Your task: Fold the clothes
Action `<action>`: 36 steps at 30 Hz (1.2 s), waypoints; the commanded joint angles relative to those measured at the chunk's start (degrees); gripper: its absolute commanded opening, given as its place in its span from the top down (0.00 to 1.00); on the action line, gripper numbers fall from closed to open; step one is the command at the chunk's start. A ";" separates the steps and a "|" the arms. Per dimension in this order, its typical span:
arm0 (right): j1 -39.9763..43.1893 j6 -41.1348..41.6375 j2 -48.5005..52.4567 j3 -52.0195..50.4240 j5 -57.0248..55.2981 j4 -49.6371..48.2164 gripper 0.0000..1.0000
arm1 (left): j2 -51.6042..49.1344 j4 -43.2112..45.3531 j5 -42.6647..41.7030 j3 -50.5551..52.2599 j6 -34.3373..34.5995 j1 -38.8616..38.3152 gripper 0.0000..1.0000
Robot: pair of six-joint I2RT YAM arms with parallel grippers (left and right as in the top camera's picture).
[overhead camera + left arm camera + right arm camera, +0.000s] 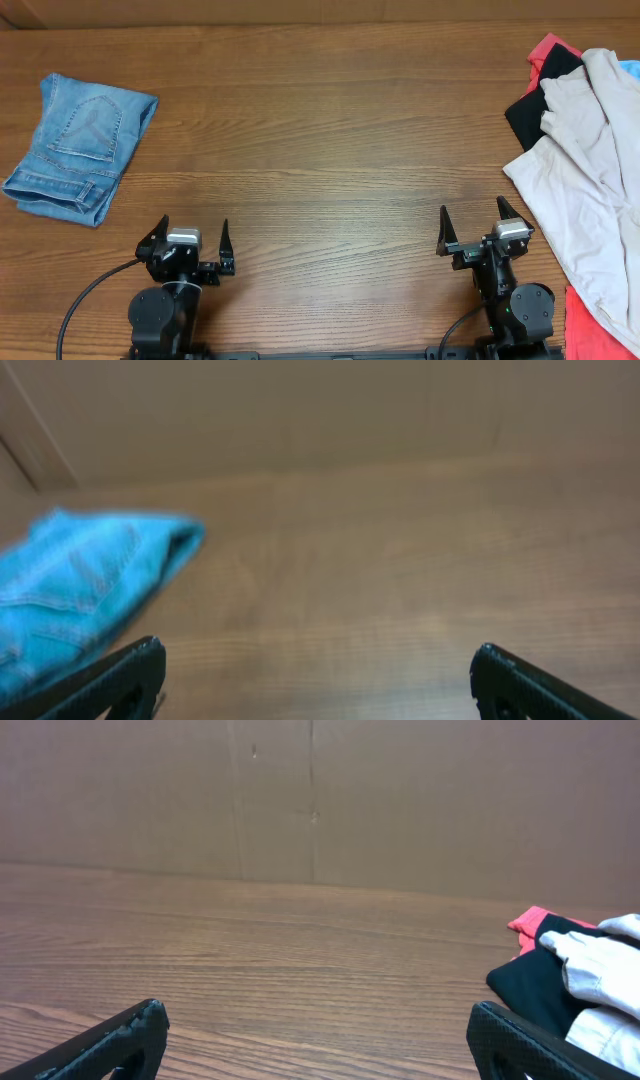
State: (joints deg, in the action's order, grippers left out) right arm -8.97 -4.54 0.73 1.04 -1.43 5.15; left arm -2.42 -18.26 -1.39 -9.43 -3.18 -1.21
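1. The jeans (80,148) lie at the far left of the table (320,130). They look folded into a small, thick bundle, with a back pocket facing up.
2. The left gripper (192,236) sits at the near edge of the table. Its two fingers are spread wide and hold nothing. The jeans are well apart from it, up and to its left.
3. The right gripper (473,224) is at the near edge on the other side. Its fingers are spread wide too, and it holds nothing.
4. A pile of other clothes lies on the right: a beige garment (590,170) on top of a black garment (525,115) and a red garment (548,48).
5. The job looks done, or very close to done. The bundle is a bit crooked, and its bottom layers stick out at the near left corner.
6. What could go wrong: if the left gripper goes to tidy the jeans, it could pinch only the top layer. Then the fold would open up when it lifts.
7. A push from the side could slide the whole bundle toward the left edge of the table, because the wood looks smooth.
8. The right gripper is near the beige garment. If it swings out to the right, a finger could catch the cloth and drag the pile.
9. The left wrist view is blurry, so aiming at the jeans from it would be hard.
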 commanded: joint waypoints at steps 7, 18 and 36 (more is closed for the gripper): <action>0.37 -0.20 -0.55 -0.55 0.28 -0.39 0.00 | 2.23 17.73 1.60 9.16 -0.02 -0.42 0.00; 0.37 -0.20 -0.55 -0.55 0.28 -0.39 0.00 | 2.14 13.86 1.60 9.16 -0.04 -0.31 0.00; 0.37 -0.20 -0.55 -0.55 0.28 -0.39 0.00 | 2.14 13.86 1.60 9.16 -0.07 -0.31 0.00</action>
State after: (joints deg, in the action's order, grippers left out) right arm -8.97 -4.54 0.73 1.04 -1.43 5.17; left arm -0.89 -4.47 -0.58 -0.58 -3.18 -1.21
